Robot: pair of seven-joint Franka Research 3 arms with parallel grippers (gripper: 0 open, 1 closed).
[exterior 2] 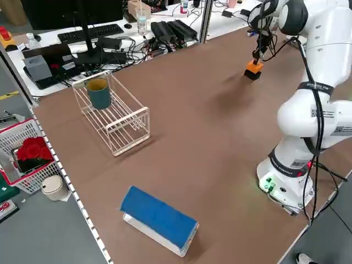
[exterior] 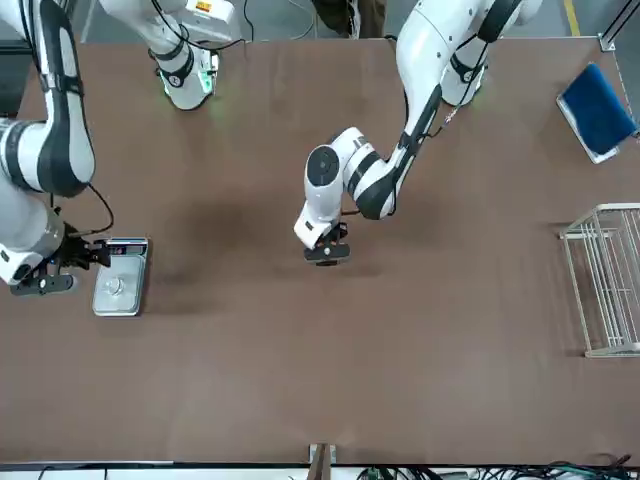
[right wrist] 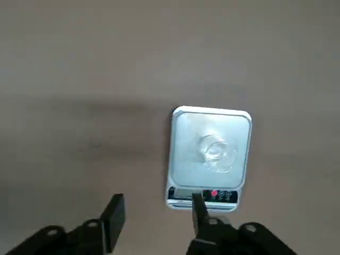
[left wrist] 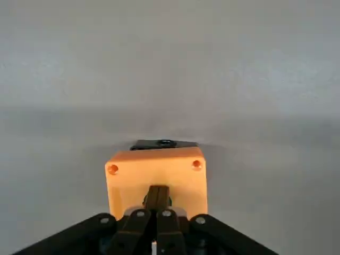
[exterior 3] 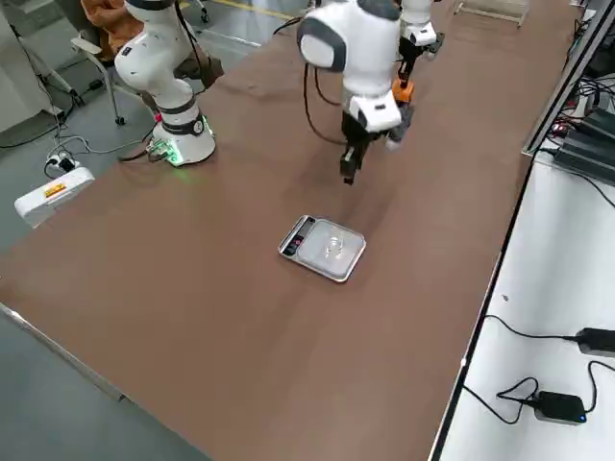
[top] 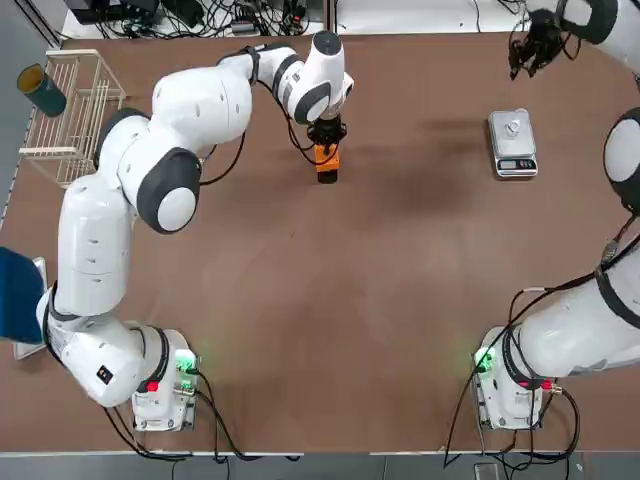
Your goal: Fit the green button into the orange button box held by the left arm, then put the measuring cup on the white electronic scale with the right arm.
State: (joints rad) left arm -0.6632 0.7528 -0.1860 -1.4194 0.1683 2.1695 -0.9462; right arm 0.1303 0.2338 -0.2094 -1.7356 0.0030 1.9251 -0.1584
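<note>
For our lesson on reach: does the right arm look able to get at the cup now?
Probably yes: its open end effector hovers near the scale, nothing seems to cover the cup, and the left arm is well away.

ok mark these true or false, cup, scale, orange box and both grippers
1. The measuring cup is on the white electronic scale. True.
2. The right gripper is shut on the measuring cup. False: its fingers stand apart with nothing between them, and the cup is on the scale's plate.
3. The left gripper holds the orange button box. True.
4. The blue thing lies inside the white rack. False: it lies apart from the rack.
5. The scale's display strip is at one end of the scale. True.
</note>
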